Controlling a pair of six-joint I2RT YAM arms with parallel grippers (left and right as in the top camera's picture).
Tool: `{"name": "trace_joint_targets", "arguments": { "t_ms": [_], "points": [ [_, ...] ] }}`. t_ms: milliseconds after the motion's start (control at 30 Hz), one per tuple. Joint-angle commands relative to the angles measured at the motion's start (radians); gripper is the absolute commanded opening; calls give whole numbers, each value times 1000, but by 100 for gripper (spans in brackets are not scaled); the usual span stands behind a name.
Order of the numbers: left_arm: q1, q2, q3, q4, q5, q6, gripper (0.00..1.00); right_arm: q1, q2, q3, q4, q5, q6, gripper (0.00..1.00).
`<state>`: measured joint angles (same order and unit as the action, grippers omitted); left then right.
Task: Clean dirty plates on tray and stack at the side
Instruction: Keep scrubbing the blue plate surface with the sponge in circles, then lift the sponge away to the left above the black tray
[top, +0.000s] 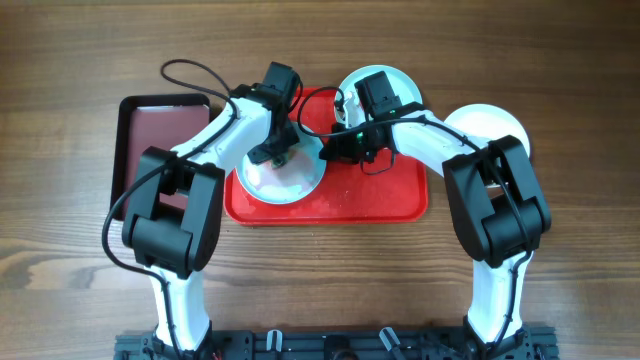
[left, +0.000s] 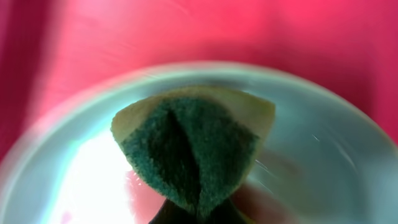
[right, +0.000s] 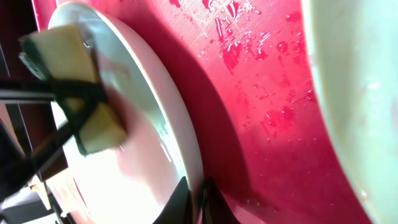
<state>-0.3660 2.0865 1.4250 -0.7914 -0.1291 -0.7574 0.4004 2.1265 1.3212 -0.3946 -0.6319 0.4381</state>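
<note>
With the left gripper (top: 272, 155) clamped on a folded sponge (left: 193, 149) against the plate (top: 290, 185) at the tray's (top: 380, 195) nine o'clock end, and the right gripper (right: 194, 193) pinching that plate's two o'clock rim, hard scrubbing could probably slide the wet rim free.
</note>
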Motion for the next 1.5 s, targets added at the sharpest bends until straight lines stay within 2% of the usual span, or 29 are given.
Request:
{"name": "trace_joint_targets", "arguments": {
  "t_ms": [0,133,233,467,567,700,900,1033,1233,1467],
  "points": [
    [26,123,-74,-37,-386,-140,4,6,34,-7,-16,26,15,4],
    [26,83,-2,-101,-386,-129,4,6,34,-7,-17,26,14,4],
    [26,17,93,-157,-385,-42,4,6,34,-7,-18,30,15,4],
    [54,-101,259,-239,-331,71,4,6,34,-7,-24,33,13,4],
    [90,-138,271,-250,-257,122,4,6,34,-7,-24,38,13,4],
    [156,-142,271,-293,-192,126,4,11,34,-7,-27,64,28,4],
    [222,-142,271,-329,-173,126,4,74,34,-7,-5,201,74,5],
    [225,-141,269,-327,-170,126,4,94,25,-5,-11,219,89,4],
    [225,-141,269,-324,-166,125,4,94,-117,-5,-117,428,84,4],
    [225,-137,240,-297,-122,124,4,142,-367,-5,-258,738,32,4]
  ]
}}
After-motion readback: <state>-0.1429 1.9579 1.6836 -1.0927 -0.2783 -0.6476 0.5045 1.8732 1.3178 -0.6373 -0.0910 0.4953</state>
